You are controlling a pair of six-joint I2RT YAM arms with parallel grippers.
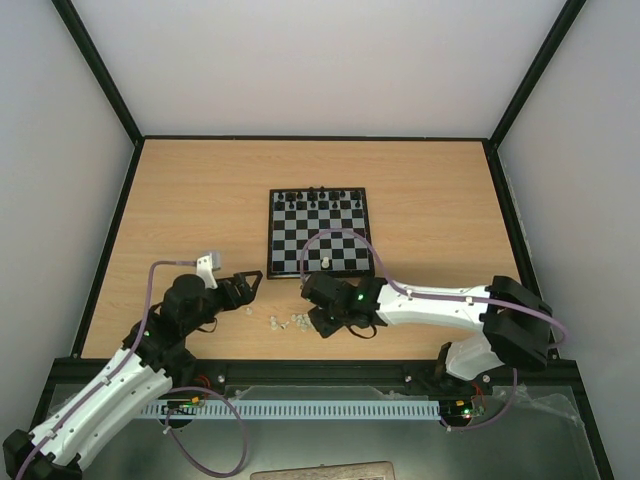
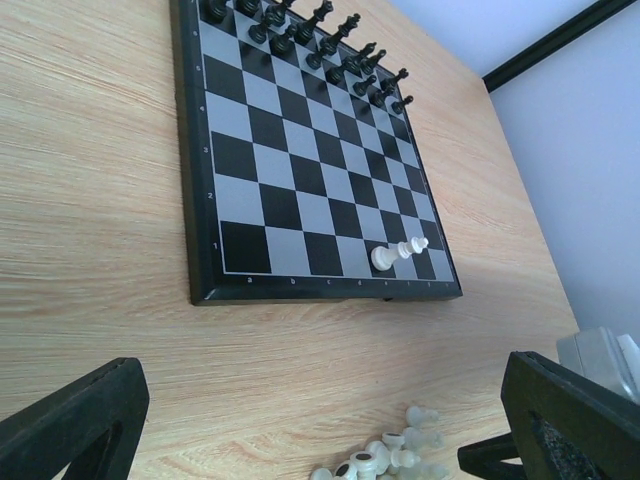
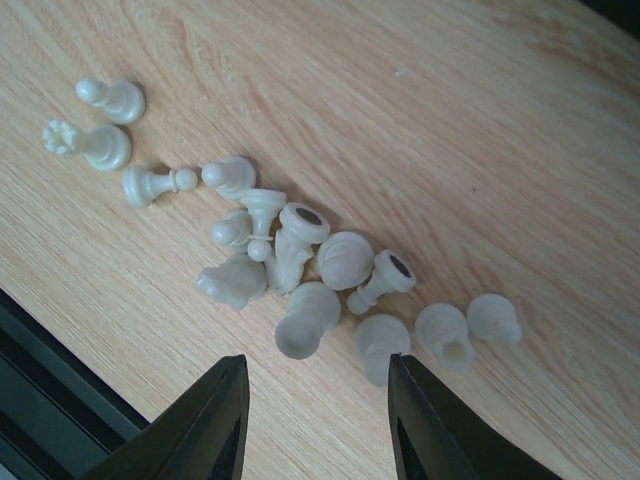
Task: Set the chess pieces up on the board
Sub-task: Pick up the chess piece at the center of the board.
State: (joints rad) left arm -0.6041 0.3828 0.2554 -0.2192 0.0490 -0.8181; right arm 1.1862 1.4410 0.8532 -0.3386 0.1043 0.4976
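Right end effector (image 3: 315, 368) hovers with jaws apart and empty, chess pieces (image 3: 345, 260) heaped just ahead.

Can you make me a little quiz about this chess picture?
1. True or false: the black pieces stand on the side of the board farthest from the robot arms.
2. How many white pieces are on the board? A) none B) one C) eight
3. Fill in: the loose heap of white pieces lies off the board, on the ____.

Key: 1 true. 2 B. 3 table.
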